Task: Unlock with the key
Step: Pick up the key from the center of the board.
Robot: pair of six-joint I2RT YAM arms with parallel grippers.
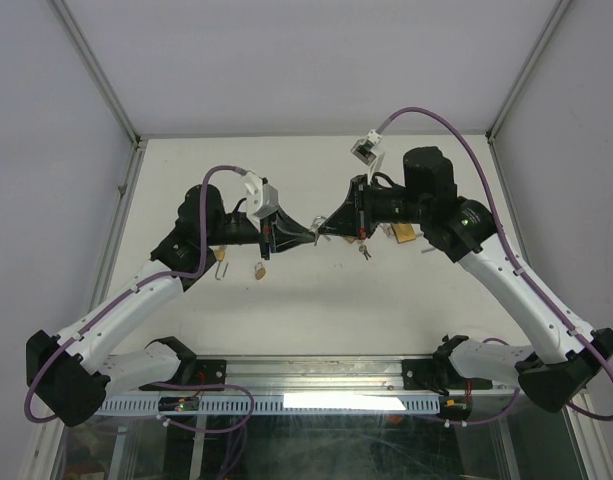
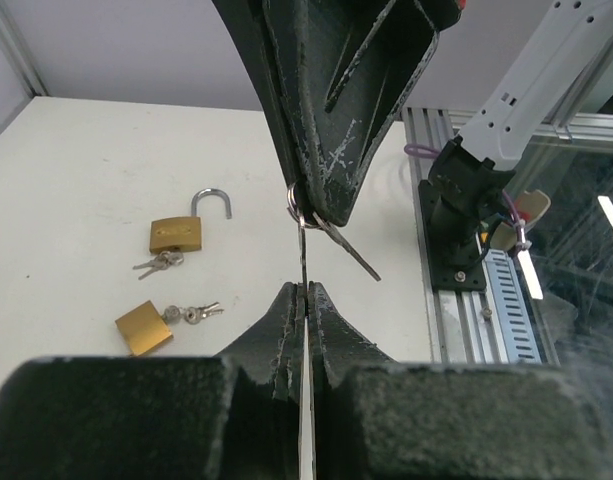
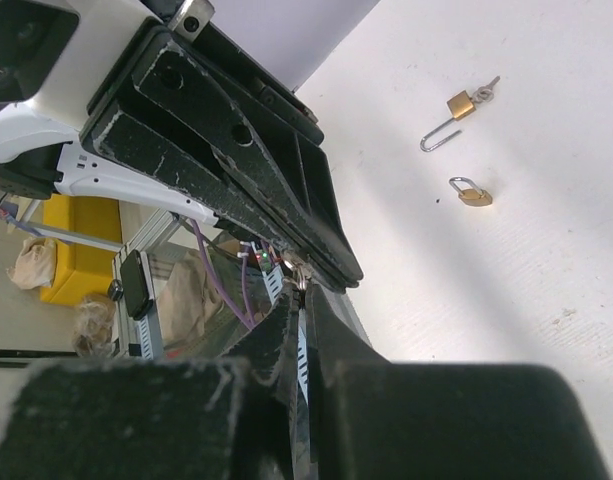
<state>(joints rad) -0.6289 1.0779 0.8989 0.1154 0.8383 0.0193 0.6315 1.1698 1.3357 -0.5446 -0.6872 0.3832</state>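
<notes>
White walls close round a pale, matte surface (image 1: 336,300), and both my arms meet in the air above its middle.

My left fingers (image 2: 286,315) are pressed together on the thin blade of a key (image 2: 303,265), held edge-on and upright. My right fingers (image 3: 282,335), tip to tip with the left, are pinched on the same bunch just at the key ring (image 2: 295,205). I cannot tell whether they hold that key's head or a neighbour's. A spare key (image 2: 348,252) hangs loose beside them.

No lock is in my grasp. Several padlocks, open and closed, lie on the surface, well below and to both sides of my fingertips, some with small keys beside them. I cannot tell which one is meant.

With both pairs clamped on one small bunch, any pull apart or twist could bend the flat blade or drag it out of a grip. Smooth metal between hard, scuffed black pads gives little hold, so a careless release could drop everything. The loose key may swing and snag. The brass bodies are slick, blocky and light, and would probably slide when a key is pushed in unless something steadies them.
</notes>
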